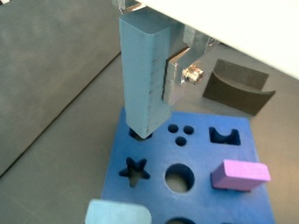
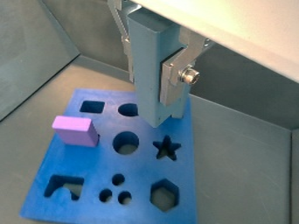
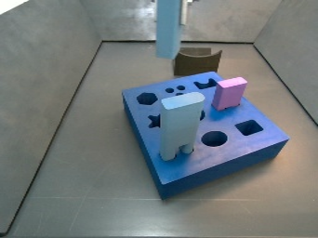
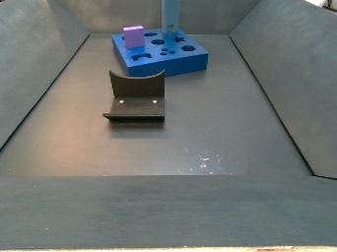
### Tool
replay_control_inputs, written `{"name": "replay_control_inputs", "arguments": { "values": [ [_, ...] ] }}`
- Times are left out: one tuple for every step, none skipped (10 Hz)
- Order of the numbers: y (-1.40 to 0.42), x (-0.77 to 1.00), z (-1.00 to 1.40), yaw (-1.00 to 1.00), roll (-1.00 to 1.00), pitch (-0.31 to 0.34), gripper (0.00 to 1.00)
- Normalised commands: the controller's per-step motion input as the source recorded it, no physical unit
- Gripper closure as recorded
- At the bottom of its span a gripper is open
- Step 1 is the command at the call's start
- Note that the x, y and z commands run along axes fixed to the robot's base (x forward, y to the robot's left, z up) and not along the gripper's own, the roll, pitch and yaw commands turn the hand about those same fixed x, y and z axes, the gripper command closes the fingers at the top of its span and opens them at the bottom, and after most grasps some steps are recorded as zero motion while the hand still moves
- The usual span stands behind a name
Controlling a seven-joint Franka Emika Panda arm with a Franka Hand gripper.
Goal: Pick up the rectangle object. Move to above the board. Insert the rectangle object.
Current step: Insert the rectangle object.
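Above the board (image 3: pixel 255 147), we see the gripper (image 2: pixel 163 61) clamping the rectangle object (image 1: pixel 145 74) upright. Its lower end hangs over 1 hole.

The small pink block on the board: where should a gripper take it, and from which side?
Grip the pink block across its flat side faces, coming from above; it stands upright on the board with its top free. The gripper hangs behind it, shut on the rectangle object.
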Motion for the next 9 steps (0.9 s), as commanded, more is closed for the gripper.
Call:
{"name": "replay_control_inputs", "arguments": {
  "values": [
    [-0.22,0.73,0.05,0.0,0.2,0.294,1.0],
    [-0.19,0.73,0.06,-0.06,0.15,0.329,1.0],
    [-0.2,0.71,0.03,-0.06,0.17,0.314,1.0],
    [-0.2,0.72,0.01,-0.05,0.19,0.363,1.0],
    [-0.21,0.72,0.0,-0.04,0.17,0.363,1.0],
    [-0.24,0.78,0.0,-0.04,0.17,0.331,1.0],
    [-0.19,0.79,0.0,-0.07,0.22,0.291,1.0],
    [-0.07,0.77,0.0,-0.01,0.63,0.389,1.0],
    [-0.05,0.79,0.0,0.0,0.88,0.5,1.0]
  ]
}}
